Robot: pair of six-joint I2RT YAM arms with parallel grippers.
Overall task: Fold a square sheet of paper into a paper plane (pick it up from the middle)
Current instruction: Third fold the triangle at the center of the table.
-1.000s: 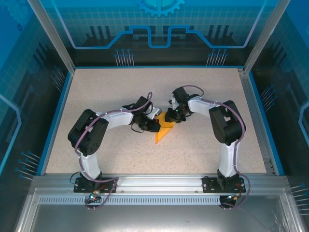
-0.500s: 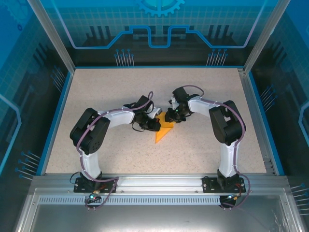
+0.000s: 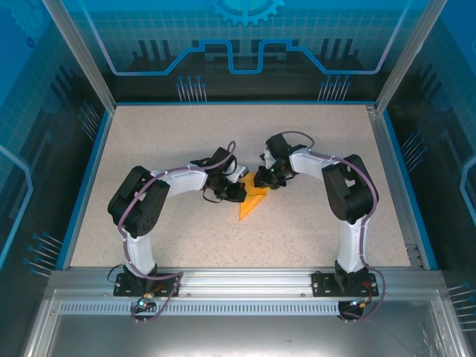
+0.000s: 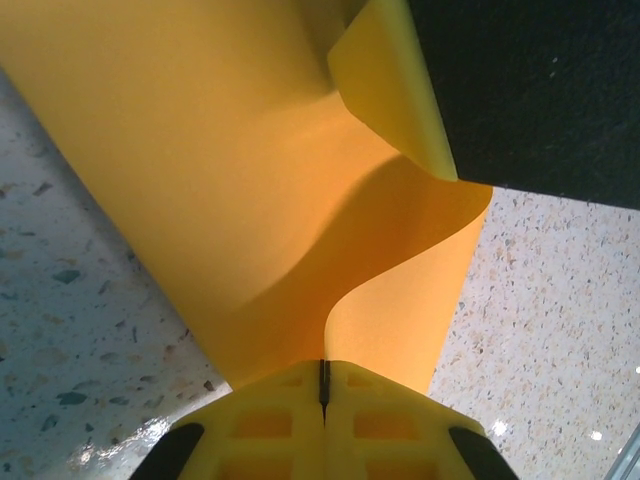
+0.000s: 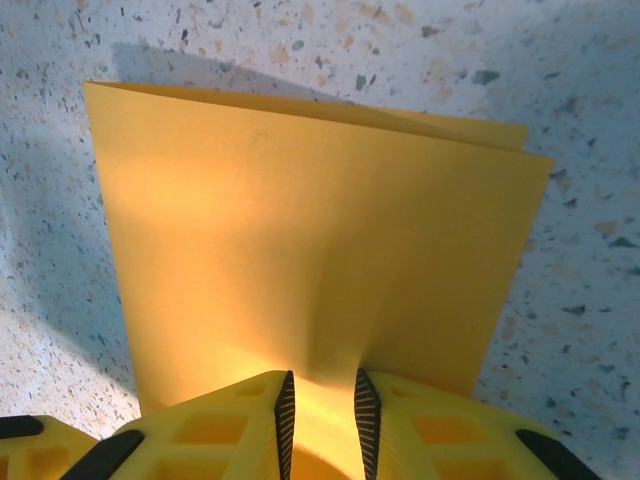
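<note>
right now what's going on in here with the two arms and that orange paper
Two robot arms are mid-fold on the orange-yellow sheet of paper in the middle of the table. The left gripper is shut on one edge, and the sheet bows up in a curl ahead of it. The right gripper sits at the already doubled part, jaws slightly apart. No plane shape yet.

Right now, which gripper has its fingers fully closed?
The left gripper: its yellow fingers meet at a thin seam, pinching the square sheet of paper. The right gripper shows a clear gap between its fingers.
</note>
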